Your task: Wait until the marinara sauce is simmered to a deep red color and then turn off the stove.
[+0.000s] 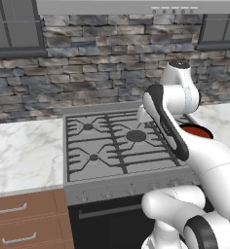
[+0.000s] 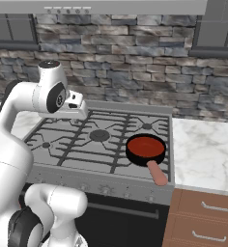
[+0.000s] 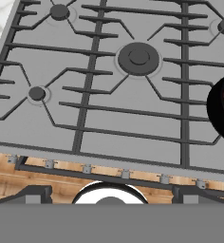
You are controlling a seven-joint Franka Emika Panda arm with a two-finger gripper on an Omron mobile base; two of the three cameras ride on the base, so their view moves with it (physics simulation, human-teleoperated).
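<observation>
On the far left lies a marble counter (image 1: 19, 155) with wooden drawers (image 1: 24, 219) beneath it. Next comes the stove (image 1: 112, 146), wide and grey, its dark grates running across the top and the big centre burner (image 3: 138, 58) sitting bare. A row of small knobs (image 3: 125, 174) lines the front edge, above the black oven door (image 1: 107, 226). The white arm (image 1: 173, 121) reaches over the cooktop, and the gripper (image 3: 109, 197) hangs above the stove's front edge, facing down at the grates; its two dark fingertips (image 3: 35, 194) stand wide apart at the bottom of the hand view, with nothing between them. Moving right, there is the black skillet (image 2: 145, 149) on the front right burner, and the marinara sauce (image 2: 146, 144) fills it as a smooth red disc. The skillet's reddish handle (image 2: 157, 174) points out toward the stove's front edge. Past it, another marble counter (image 2: 207, 149) closes the right side, under the stone wall (image 2: 125, 67).
</observation>
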